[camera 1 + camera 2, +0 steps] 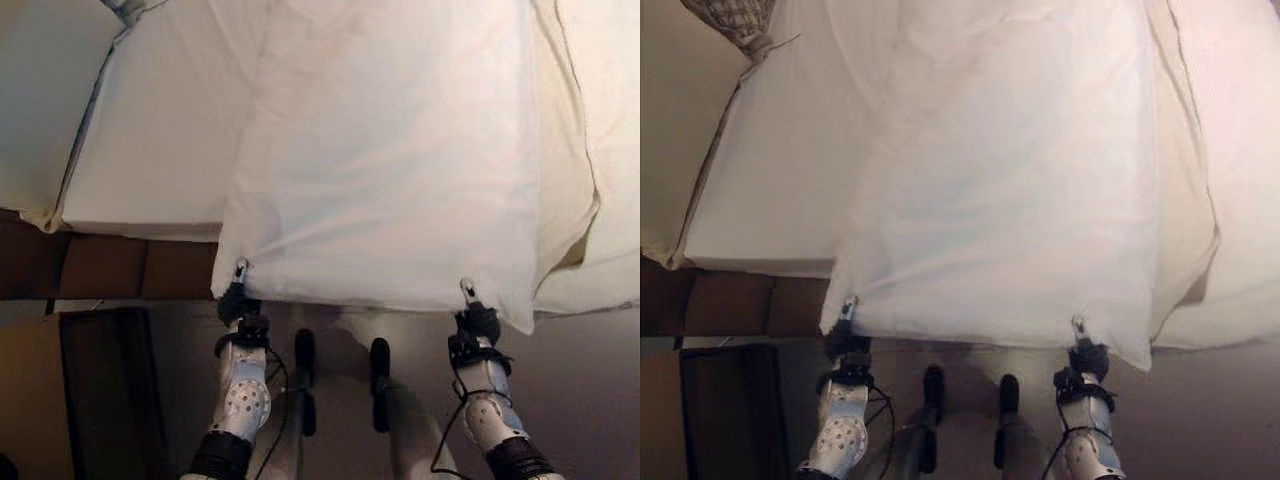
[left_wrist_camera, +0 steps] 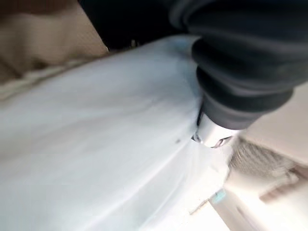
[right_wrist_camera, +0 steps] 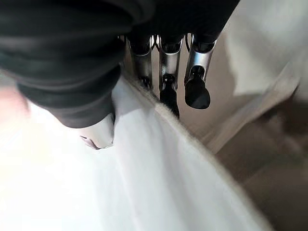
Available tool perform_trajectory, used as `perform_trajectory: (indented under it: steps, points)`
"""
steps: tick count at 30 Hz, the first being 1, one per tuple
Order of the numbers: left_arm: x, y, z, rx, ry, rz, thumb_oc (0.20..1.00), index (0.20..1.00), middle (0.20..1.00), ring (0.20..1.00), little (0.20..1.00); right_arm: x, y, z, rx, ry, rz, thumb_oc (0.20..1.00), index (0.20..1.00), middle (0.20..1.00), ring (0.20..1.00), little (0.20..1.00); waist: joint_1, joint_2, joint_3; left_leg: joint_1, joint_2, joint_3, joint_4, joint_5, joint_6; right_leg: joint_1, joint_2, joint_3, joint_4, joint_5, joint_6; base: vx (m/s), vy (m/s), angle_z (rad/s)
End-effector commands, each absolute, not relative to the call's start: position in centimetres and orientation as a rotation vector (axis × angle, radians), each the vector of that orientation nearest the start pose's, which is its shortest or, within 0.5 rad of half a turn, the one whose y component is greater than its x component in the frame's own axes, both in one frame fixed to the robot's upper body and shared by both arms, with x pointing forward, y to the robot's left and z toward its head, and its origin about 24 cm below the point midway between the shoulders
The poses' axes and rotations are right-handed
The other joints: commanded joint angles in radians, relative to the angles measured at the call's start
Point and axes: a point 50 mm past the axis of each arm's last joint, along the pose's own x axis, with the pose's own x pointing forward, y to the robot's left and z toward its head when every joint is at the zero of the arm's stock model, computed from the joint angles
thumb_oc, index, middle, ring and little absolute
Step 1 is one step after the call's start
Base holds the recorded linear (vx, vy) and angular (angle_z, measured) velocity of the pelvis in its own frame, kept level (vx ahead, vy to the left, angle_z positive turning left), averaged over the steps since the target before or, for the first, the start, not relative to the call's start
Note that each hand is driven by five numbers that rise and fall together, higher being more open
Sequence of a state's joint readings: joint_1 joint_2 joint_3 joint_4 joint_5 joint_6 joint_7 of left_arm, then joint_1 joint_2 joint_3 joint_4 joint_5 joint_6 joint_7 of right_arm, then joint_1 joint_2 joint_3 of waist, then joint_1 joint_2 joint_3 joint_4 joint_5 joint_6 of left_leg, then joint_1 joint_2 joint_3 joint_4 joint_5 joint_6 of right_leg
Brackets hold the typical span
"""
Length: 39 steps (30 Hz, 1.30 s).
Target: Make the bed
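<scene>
Sheet (image 1: 390, 160): one, white, spread over the bed (image 1: 150, 150).
Left robot hand (image 1: 238, 295): pinching its near edge.
Right robot hand (image 1: 475, 318): pinching likewise (fingers curled).

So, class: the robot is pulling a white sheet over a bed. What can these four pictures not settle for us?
- Left hand: a fingertip shows on top, but its grip under the white sheet is hidden in the eye views and in the left wrist view.
- The far end of the sheet and bed: cut off by the top edge of the eye views.
- Grey fabric: cropped at the top corner, so it cannot be identified.
</scene>
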<state>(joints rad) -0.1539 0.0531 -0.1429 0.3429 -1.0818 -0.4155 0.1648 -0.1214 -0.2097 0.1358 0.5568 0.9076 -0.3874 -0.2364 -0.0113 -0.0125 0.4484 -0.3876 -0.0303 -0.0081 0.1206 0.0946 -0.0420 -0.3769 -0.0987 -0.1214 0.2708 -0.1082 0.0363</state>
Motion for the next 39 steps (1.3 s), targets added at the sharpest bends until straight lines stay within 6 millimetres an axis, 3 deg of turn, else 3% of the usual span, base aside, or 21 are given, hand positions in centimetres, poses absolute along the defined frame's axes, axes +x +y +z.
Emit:
perform_trajectory:
  steps: [1,3,4,7,10,13,18,20,22,26,30,32,36,38,39]
  points:
    - [24.9,20.3,-0.3,-0.891,-0.057,0.557,0.200,0.200,0.200,0.200,0.200,24.0,-22.9,-3.3,0.421,0.168,-0.485,0.200,0.200,0.200,0.200,0.200,0.012,-0.015,-0.025,0.006,0.002,0.008,0.034,-0.072,-0.024,0.022,0.034,0.024,-0.161,0.081,0.047,0.00,-0.053,0.13]
    - [24.4,20.7,-1.6,-0.827,0.006,0.605,0.200,0.200,0.200,0.200,0.200,23.7,-22.5,-4.6,0.383,0.239,-0.477,0.200,0.200,0.200,0.200,0.200,0.023,-0.031,-0.032,0.003,0.050,-0.064,-0.032,-0.035,-0.018,0.009,0.033,0.035,-0.154,0.082,0.047,-0.01,0.016,-0.10]
    - [24.1,20.6,-2.9,-0.805,0.070,0.635,0.200,0.200,0.200,0.200,0.200,22.9,-22.3,-5.8,0.360,0.306,-0.496,0.200,0.200,0.200,0.200,0.200,0.016,-0.024,-0.040,0.022,0.082,-0.065,-0.101,-0.015,-0.014,0.006,0.023,0.021,-0.159,0.081,0.055,0.01,0.052,-0.13]
    - [24.2,20.1,-3.1,-0.812,0.083,0.627,0.200,0.200,0.200,0.200,0.200,22.8,-22.0,-6.3,0.363,0.333,-0.509,0.200,0.200,0.200,0.200,0.200,0.013,-0.008,-0.040,0.048,0.089,-0.047,-0.133,-0.012,-0.019,0.008,0.016,0.009,-0.163,0.088,0.065,0.01,0.143,-0.08]
    - [24.7,20.5,-1.3,-0.832,-0.009,0.584,0.200,0.200,0.200,0.200,0.200,23.5,-22.4,-4.6,0.395,0.242,-0.522,0.200,0.200,0.200,0.200,0.200,0.001,0.001,-0.032,0.045,0.057,-0.021,-0.088,-0.042,-0.010,0.010,-0.016,0.019,-0.161,0.111,0.083,0.01,0.253,0.01]
    - [25.7,21.9,2.3,-0.819,-0.174,0.555,0.200,0.200,0.200,0.200,0.200,25.8,-23.7,-0.3,0.378,0.044,-0.539,0.200,0.200,0.200,0.200,0.200,-0.002,0.001,-0.030,0.043,0.033,0.006,-0.043,-0.077,0.005,0.019,-0.038,0.046,-0.169,0.131,0.099,0.02,0.245,0.09]
    - [27.0,24.4,10.4,-0.781,-0.533,0.510,0.200,0.200,0.200,0.200,0.200,28.6,-24.7,9.2,0.304,-0.364,-0.532,0.200,0.200,0.200,0.200,0.200,0.003,-0.005,-0.038,0.042,0.013,0.031,-0.009,-0.111,0.016,0.033,-0.061,0.066,-0.189,0.149,0.112,0.02,0.140,-0.01]
    - [26.9,25.0,13.0,-0.765,-0.651,0.492,0.200,0.200,0.200,0.200,0.200,28.7,-24.7,11.7,0.261,-0.467,-0.510,0.200,0.200,0.200,0.200,0.200,0.004,-0.011,-0.043,0.036,0.008,0.036,0.002,-0.118,0.018,0.030,-0.064,0.069,-0.196,0.155,0.117,0.01,0.081,-0.12]
    - [25.9,25.8,15.9,-0.769,-0.808,0.463,0.200,0.200,0.200,0.200,0.200,27.8,-23.7,15.4,0.170,-0.633,-0.442,0.200,0.200,0.200,0.200,0.200,0.005,-0.025,-0.040,0.032,0.006,0.040,0.011,-0.130,0.026,0.027,-0.062,0.079,-0.202,0.163,0.120,0.00,0.062,-0.14]
    - [24.3,25.7,18.1,-0.763,-0.951,0.369,0.200,0.200,0.200,0.200,0.200,26.1,-23.4,17.8,-0.109,-0.757,-0.392,0.200,0.200,0.200,0.200,0.200,0.002,-0.042,-0.041,0.015,0.001,0.045,0.017,-0.134,0.029,0.015,-0.065,0.082,-0.210,0.170,0.124,0.00,0.029,-0.09]
    - [23.6,25.6,14.6,-0.827,-0.826,0.383,0.200,0.200,0.200,0.200,0.200,24.9,-23.8,15.1,-0.224,-0.640,-0.343,0.200,0.200,0.200,0.200,0.200,-0.003,-0.053,-0.034,0.005,0.000,0.046,0.019,-0.132,0.032,0.007,-0.064,0.081,-0.214,0.174,0.122,0.00,0.001,-0.02]
    - [23.3,25.7,11.7,-0.832,-0.690,0.442,0.200,0.200,0.200,0.200,0.200,24.6,-24.2,12.3,-0.232,-0.505,-0.336,0.200,0.200,0.200,0.200,0.200,-0.005,-0.055,-0.025,-0.002,0.000,0.045,0.020,-0.129,0.033,-0.002,-0.063,0.081,-0.212,0.176,0.121,0.00,0.000,0.00]
    - [23.0,25.1,4.3,-0.812,-0.325,0.555,0.200,0.200,0.200,0.200,0.200,24.0,-24.5,4.6,-0.189,-0.155,-0.323,0.200,0.200,0.200,0.200,0.200,-0.006,-0.057,0.001,-0.004,0.000,0.046,0.018,-0.122,0.031,-0.008,-0.059,0.085,-0.210,0.178,0.117,0.00,0.000,0.00]
    - [23.2,24.7,1.6,-0.802,-0.187,0.596,0.200,0.200,0.200,0.200,0.200,23.6,-24.4,1.0,-0.158,0.016,-0.329,0.200,0.200,0.200,0.200,0.200,-0.009,-0.056,0.005,-0.010,0.002,0.047,0.010,-0.112,0.028,-0.014,-0.057,0.087,-0.216,0.182,0.116,-0.01,-0.017,0.00]
    - [23.4,24.5,-0.1,-0.668,-0.069,0.578,0.200,0.200,0.200,0.200,0.200,23.4,-24.1,-1.4,-0.063,0.118,-0.338,0.200,0.200,0.200,0.200,0.200,-0.009,-0.058,0.010,-0.009,0.006,0.048,0.008,-0.108,0.025,-0.013,-0.056,0.086,-0.219,0.182,0.114,-0.01,-0.031,-0.01]
